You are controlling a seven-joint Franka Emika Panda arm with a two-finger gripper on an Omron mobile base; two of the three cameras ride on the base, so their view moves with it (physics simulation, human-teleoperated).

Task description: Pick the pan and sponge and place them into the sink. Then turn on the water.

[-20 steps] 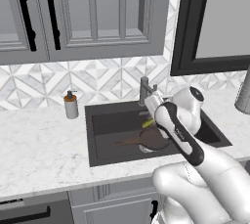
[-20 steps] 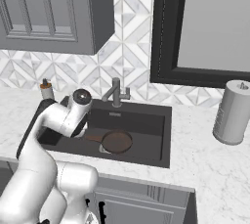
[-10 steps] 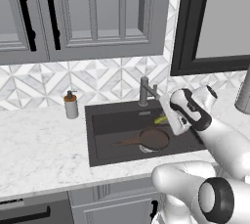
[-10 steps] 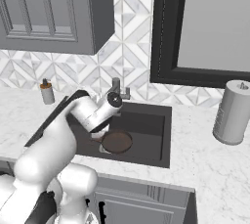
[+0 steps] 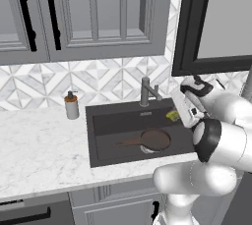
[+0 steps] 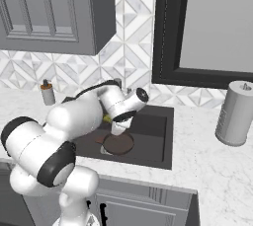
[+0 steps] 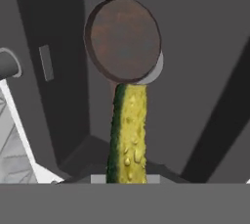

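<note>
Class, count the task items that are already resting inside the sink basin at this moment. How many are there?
1: the pan lies on the sink floor over the drain. The sponge is above the basin, seemingly held in the jaws.

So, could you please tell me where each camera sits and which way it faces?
Left base view: behind the arm's left, facing the sink with the pan; arm at lower right.
Right base view: behind its right, same sink and pan; arm at lower left.
Hand view: on the hand, looking down past the held sponge at the pan.
</note>
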